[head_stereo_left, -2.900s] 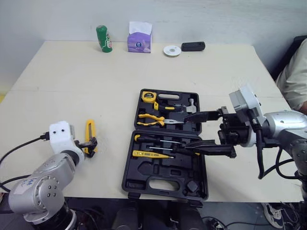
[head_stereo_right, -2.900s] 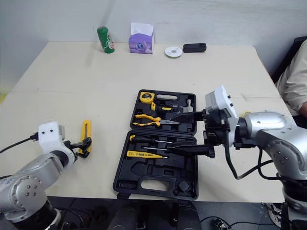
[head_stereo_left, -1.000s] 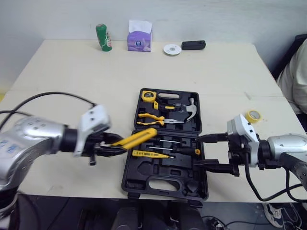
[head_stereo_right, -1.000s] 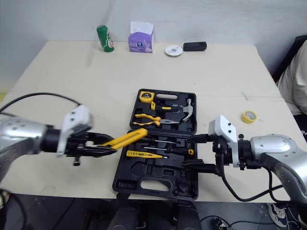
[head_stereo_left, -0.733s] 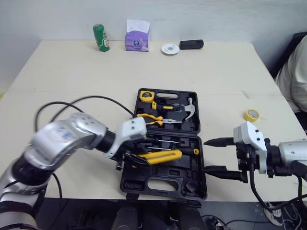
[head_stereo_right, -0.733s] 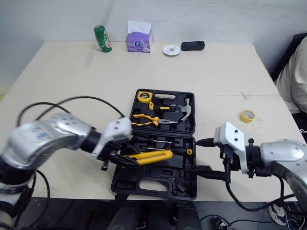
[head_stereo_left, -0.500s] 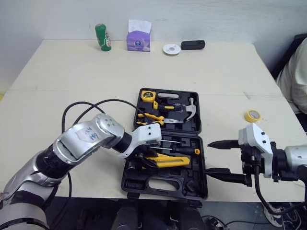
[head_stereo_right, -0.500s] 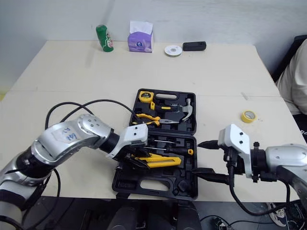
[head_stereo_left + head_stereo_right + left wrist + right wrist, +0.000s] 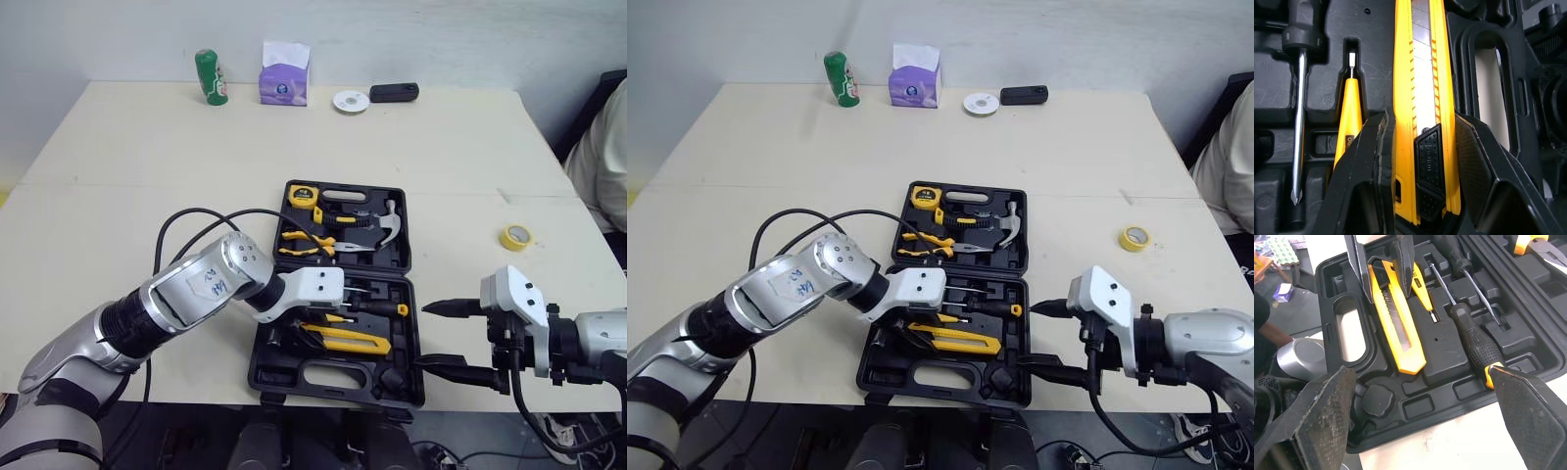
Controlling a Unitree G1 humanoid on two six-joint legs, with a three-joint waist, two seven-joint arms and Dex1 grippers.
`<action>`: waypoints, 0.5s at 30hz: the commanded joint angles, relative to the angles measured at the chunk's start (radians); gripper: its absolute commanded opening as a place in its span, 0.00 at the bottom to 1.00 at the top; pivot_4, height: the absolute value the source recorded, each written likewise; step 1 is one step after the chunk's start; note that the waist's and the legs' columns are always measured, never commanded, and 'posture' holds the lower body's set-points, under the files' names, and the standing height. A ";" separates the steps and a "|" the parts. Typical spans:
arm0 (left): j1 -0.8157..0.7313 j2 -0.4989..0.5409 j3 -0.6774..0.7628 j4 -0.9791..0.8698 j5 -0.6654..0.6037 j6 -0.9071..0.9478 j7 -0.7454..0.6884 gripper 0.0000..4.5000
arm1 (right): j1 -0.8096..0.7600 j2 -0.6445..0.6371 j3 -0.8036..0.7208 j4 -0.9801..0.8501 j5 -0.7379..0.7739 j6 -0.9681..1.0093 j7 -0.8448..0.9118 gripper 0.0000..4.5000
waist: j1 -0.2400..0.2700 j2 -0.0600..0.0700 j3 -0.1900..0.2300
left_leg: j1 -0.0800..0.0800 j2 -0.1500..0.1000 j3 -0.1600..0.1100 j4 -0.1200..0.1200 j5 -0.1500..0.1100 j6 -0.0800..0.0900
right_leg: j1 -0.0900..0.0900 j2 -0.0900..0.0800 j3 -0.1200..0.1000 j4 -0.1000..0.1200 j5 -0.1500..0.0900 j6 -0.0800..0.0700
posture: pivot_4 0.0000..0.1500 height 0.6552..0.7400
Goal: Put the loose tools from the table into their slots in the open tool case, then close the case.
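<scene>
**Left jaws.** Closed on the utility knife (image 9: pixel 1422 122), one black finger (image 9: pixel 1364 166) pressed to each long side of its yellow body near the slider. The arm reached in from the near-left side of the case.

**Utility knife.** Lay lengthwise on the moulded tray in the near half of the tool case (image 9: pixel 263 367), between the carrying-handle opening (image 9: pixel 1491 93) and the yellow tester pen (image 9: pixel 1349 117). Its free end pointed toward the case's right side. Whether it sat fully in a recess could not be told.

**Right jaws.** Wide open and gripping nothing. They hovered just beside the right edge of the case's near half, with the tips turned toward the case.

**Tool case, near half.** Besides the knife and tester pen, it held a slim screwdriver (image 9: pixel 1298 122) and a black-handled screwdriver with a yellow end cap (image 9: pixel 1476 345). Both lay in their slots.

**Tool case, far half.** Open flat on the counter (image 9: pixel 147 157). It held a tape measure (image 9: pixel 303 195), yellow-handled pliers (image 9: pixel 309 243) and a hammer (image 9: pixel 382 220).

**Counter, loose.** A yellow tape roll (image 9: pixel 514 236) lay to the right of the case, well apart from it.

**Counter, far edge.** A green can (image 9: pixel 209 76), a tissue box (image 9: pixel 285 73), a white disc (image 9: pixel 350 101) and a small black object (image 9: pixel 394 92) stood in a row.

**Right margin.** A person (image 9: pixel 602 147) in a light garment sat beside the counter.
</scene>
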 commanded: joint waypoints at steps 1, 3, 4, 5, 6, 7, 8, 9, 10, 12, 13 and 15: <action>0.028 -0.009 -0.010 -0.009 0.018 0.013 -0.003 0.29 | 0.006 0.001 -0.009 -0.022 -0.005 -0.022 0.002 1.00 | 0.002 0.000 0.000 | 0.000 0.000 0.000 0.000 0.000 0.000 | 0.000 0.000 0.000 0.000 0.000 0.000 | 1.00 0.86; 0.043 -0.009 -0.010 -0.026 0.014 0.026 -0.006 0.29 | 0.011 0.008 -0.013 -0.020 0.004 -0.022 0.001 1.00 | 0.004 0.000 0.000 | 0.000 0.000 -0.001 0.000 0.000 0.000 | 0.001 0.000 0.000 0.000 0.000 0.000 | 1.00 0.86; 0.046 -0.009 -0.010 -0.029 0.016 0.029 -0.009 0.29 | 0.008 0.012 -0.014 -0.018 0.012 -0.020 -0.001 1.00 | 0.005 0.000 0.000 | 0.000 0.000 -0.001 0.000 0.000 0.000 | 0.001 0.000 0.000 0.000 0.000 0.000 | 1.00 0.86; 0.042 -0.002 -0.017 -0.030 0.029 0.022 -0.015 0.29 | -0.004 0.013 -0.012 -0.015 0.020 -0.017 -0.002 1.00 | 0.006 0.000 0.000 | 0.000 0.000 -0.001 0.000 0.000 0.000 | 0.001 0.000 0.000 0.000 0.000 0.000 | 1.00 0.86; 0.037 0.005 -0.020 -0.033 0.036 0.021 -0.022 0.29 | -0.017 0.010 -0.010 -0.012 0.028 -0.013 -0.003 1.00 | 0.007 0.000 0.000 | 0.000 0.000 -0.001 0.000 0.000 0.000 | 0.001 0.000 0.000 0.000 0.000 0.000 | 1.00 0.86; 0.031 0.011 -0.019 -0.042 0.036 0.030 -0.027 0.29 | -0.024 0.009 -0.015 -0.012 0.040 -0.006 -0.005 1.00 | 0.008 0.000 0.000 | 0.001 0.000 -0.001 0.000 0.000 0.000 | 0.001 0.000 0.000 0.000 0.000 0.000 | 1.00 0.86; 0.030 0.014 -0.016 -0.053 0.031 0.042 -0.030 0.29 | -0.024 0.011 -0.022 -0.017 0.053 0.001 -0.008 1.00 | 0.008 0.000 0.000 | 0.001 0.000 -0.001 0.000 0.000 0.000 | 0.002 0.000 0.000 0.000 0.000 0.000 | 1.00 0.86; 0.035 0.014 -0.013 -0.060 0.026 0.050 -0.030 0.29 | -0.019 0.020 -0.028 -0.020 0.071 0.010 -0.012 1.00 | 0.008 0.000 0.000 | 0.002 0.000 -0.001 0.000 0.000 0.000 | 0.002 0.000 0.000 0.000 0.000 0.000 | 1.00 0.86; 0.043 0.012 -0.016 -0.055 0.032 0.047 -0.026 0.29 | -0.019 0.032 -0.024 -0.021 0.093 0.018 -0.021 1.00 | 0.008 0.000 0.000 | 0.002 0.000 -0.001 0.000 0.000 0.000 | 0.002 0.000 0.000 0.000 0.000 0.000 | 1.00 0.86; 0.047 0.013 -0.040 -0.024 0.079 -0.004 -0.018 0.29 | -0.056 0.034 0.005 -0.013 0.099 0.021 -0.033 1.00 | 0.009 0.000 0.000 | 0.002 0.001 -0.002 0.000 0.000 0.000 | 0.002 0.000 0.000 -0.001 0.000 0.000 | 1.00 0.86; 0.039 0.018 -0.052 -0.017 0.097 -0.025 -0.025 0.29 | -0.087 0.023 0.019 -0.004 0.090 0.018 -0.031 1.00 | 0.008 0.000 0.000 | 0.002 0.000 -0.001 0.000 0.000 0.000 | 0.003 0.000 -0.001 -0.001 0.000 0.000 | 1.00 0.86; 0.022 0.013 -0.051 -0.026 0.092 -0.008 -0.039 0.29 | -0.135 0.007 0.017 0.014 0.102 0.029 -0.028 1.00 | 0.007 0.000 0.000 | 0.003 0.000 -0.001 0.001 0.000 0.000 | 0.003 0.000 0.000 0.000 0.000 0.000 | 1.00 0.86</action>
